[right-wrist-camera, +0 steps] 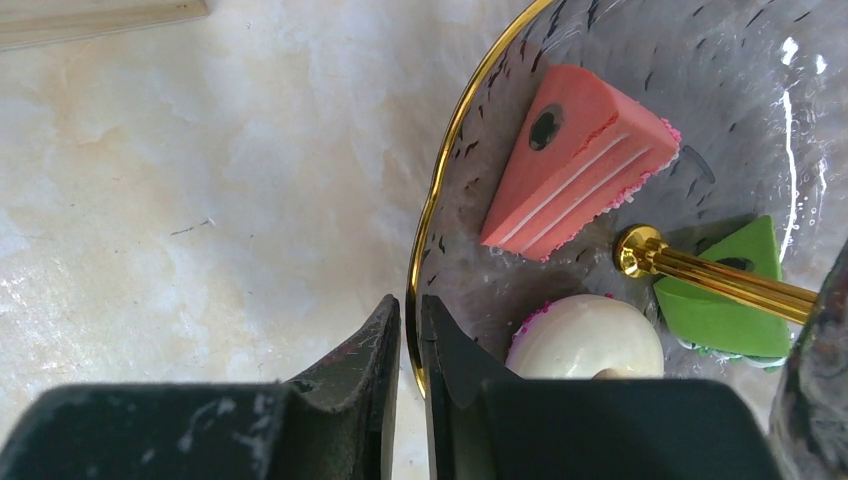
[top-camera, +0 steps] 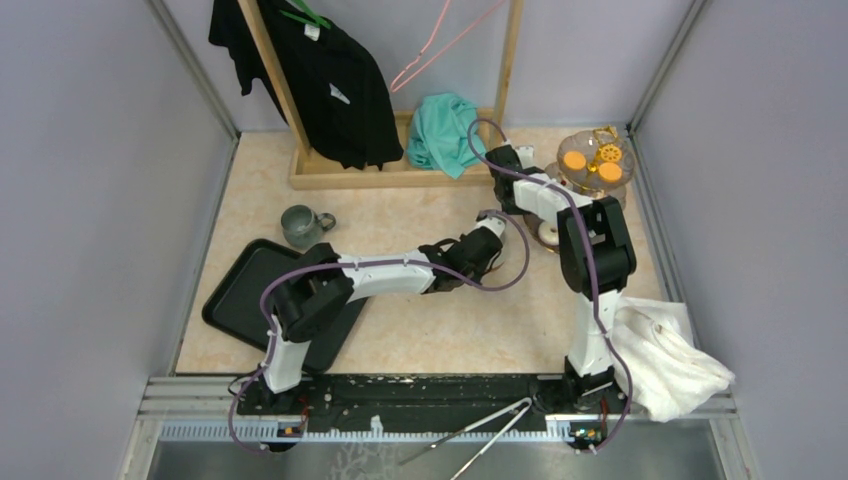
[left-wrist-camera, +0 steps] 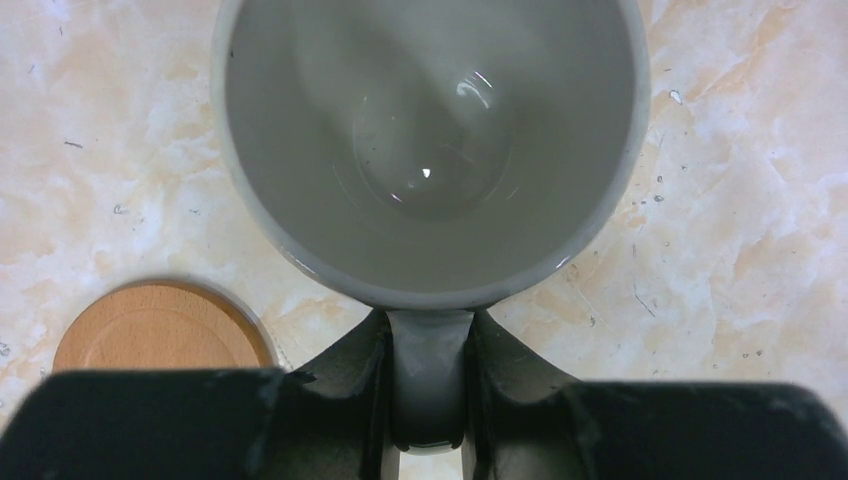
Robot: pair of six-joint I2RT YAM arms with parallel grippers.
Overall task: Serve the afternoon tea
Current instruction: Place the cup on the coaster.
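My left gripper (left-wrist-camera: 430, 322) is shut on the handle of a grey mug (left-wrist-camera: 430, 130), seen from above with its inside empty. In the top view this gripper (top-camera: 488, 238) is at mid-table and hides the mug. My right gripper (right-wrist-camera: 410, 305) is shut on the gold rim of a glass tier (right-wrist-camera: 440, 180) of the stand (top-camera: 597, 160), at the back right. That tier holds a red cake wedge (right-wrist-camera: 575, 160), a green wedge (right-wrist-camera: 725, 290) and a white doughnut (right-wrist-camera: 590, 335) round the gold post (right-wrist-camera: 700, 270). Two orange discs (top-camera: 575, 160) lie on the top tier.
A round wooden coaster (left-wrist-camera: 160, 335) lies beside the held mug. A second grey mug (top-camera: 300, 225) stands by the black tray (top-camera: 240, 290) at the left. Metal tongs (top-camera: 480, 435) lie at the near edge, a white cloth (top-camera: 670, 360) at near right. A wooden rack (top-camera: 400, 175) with clothes stands at the back.
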